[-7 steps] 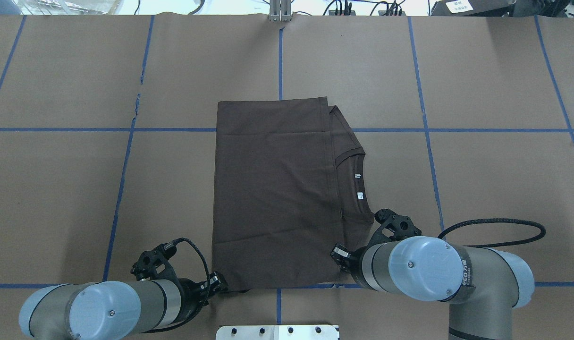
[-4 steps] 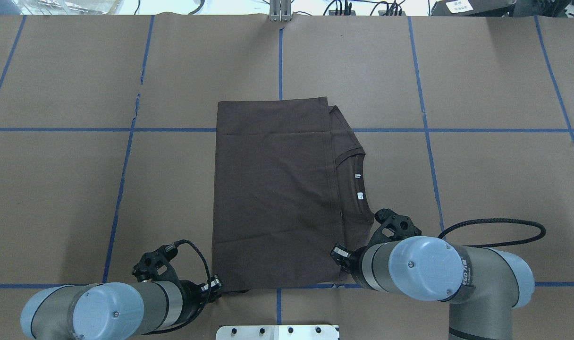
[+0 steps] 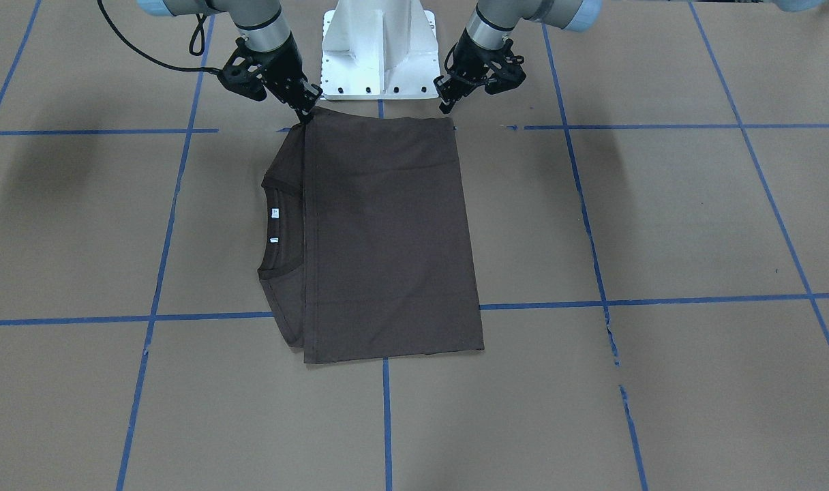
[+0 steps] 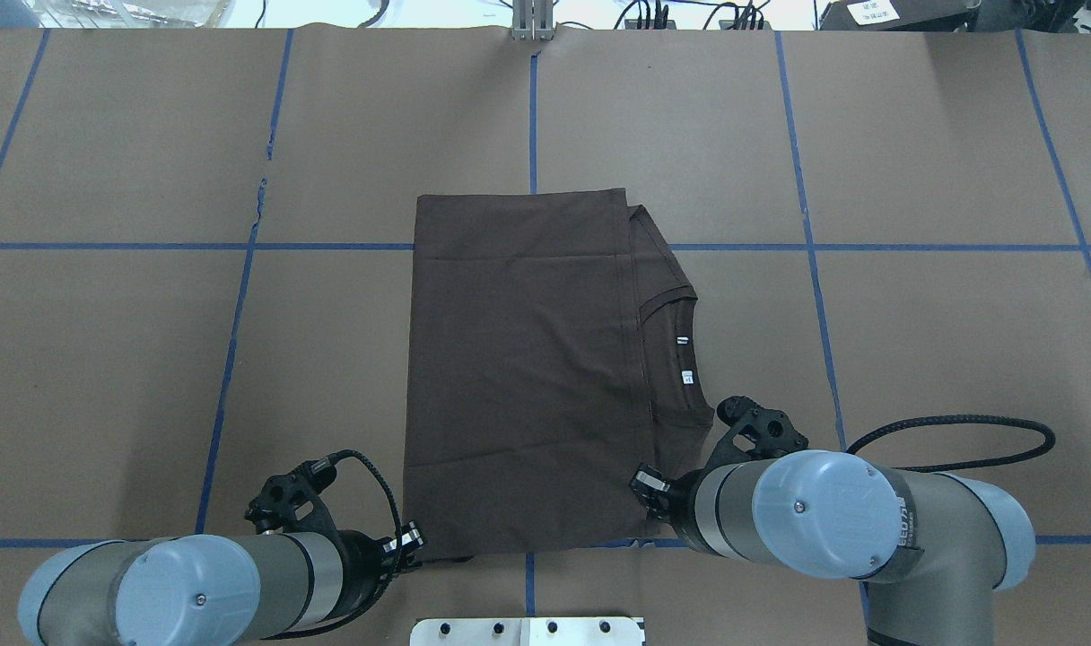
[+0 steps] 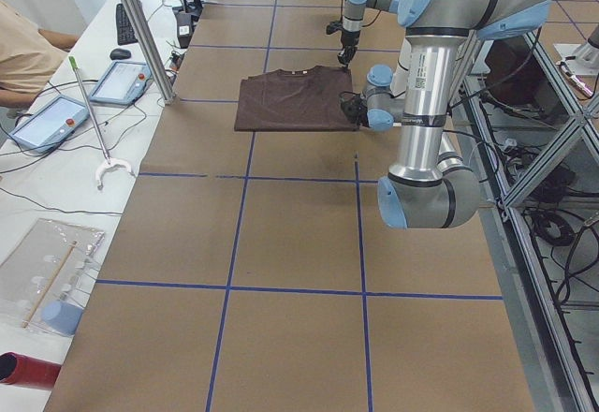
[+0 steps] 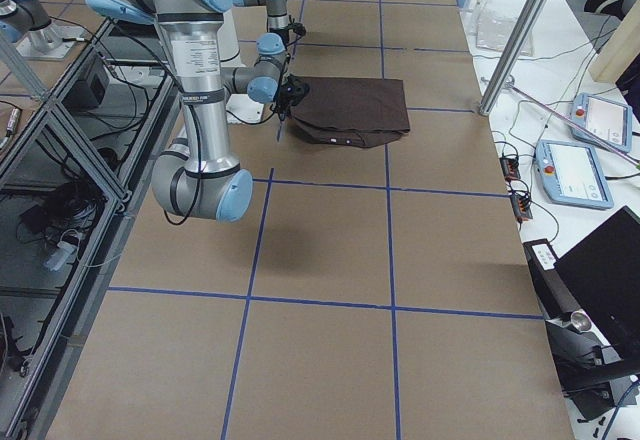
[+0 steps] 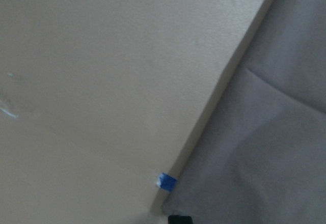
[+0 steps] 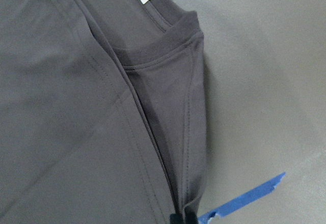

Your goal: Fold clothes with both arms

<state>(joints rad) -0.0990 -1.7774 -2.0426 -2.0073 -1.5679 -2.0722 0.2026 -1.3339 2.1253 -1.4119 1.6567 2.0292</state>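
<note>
t-shirt [image 3: 387, 239] lies folded flat. right gripper [image 3: 305, 111] pinches its collar-side near corner. left gripper [image 3: 446, 103] sits at the other, closed.

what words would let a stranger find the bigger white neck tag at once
On the brown table with blue tape lines lies one folded dark brown T-shirt. Its ribbed collar peeks out on the robot's right side. Inside it, the bigger neck tag is squarer and nearer the robot than the slim white tag.
</note>
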